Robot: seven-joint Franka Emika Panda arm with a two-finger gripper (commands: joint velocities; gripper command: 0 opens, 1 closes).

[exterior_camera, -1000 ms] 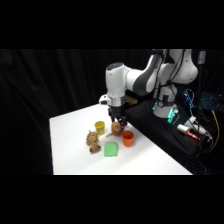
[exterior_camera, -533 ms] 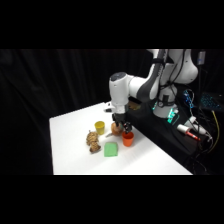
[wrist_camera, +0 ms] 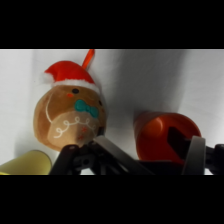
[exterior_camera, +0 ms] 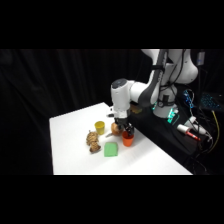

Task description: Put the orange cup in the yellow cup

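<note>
The orange cup [exterior_camera: 128, 140] stands upright on the white table [exterior_camera: 70, 150], right of the yellow cup [exterior_camera: 100, 126]. My gripper [exterior_camera: 126, 131] has come down from above onto the orange cup. In the wrist view the orange cup's left wall sits between my gripper's [wrist_camera: 152, 152] two fingers, which stand apart on either side of it, one finger [wrist_camera: 196, 154] inside the cup. Only the yellow cup's rim [wrist_camera: 26, 164] shows, at the lower left corner.
A gingerbread plush with a red hat [wrist_camera: 69, 114] lies between the two cups, close beside my gripper [exterior_camera: 116, 128]. A green square block [exterior_camera: 111, 149] and a brownish lumpy object [exterior_camera: 92, 142] lie nearer the table's front. The table's right edge [exterior_camera: 155, 150] is close.
The arm has swung right and lowered: my gripper moved from above the plush down onto the orange cup. No object has moved.
</note>
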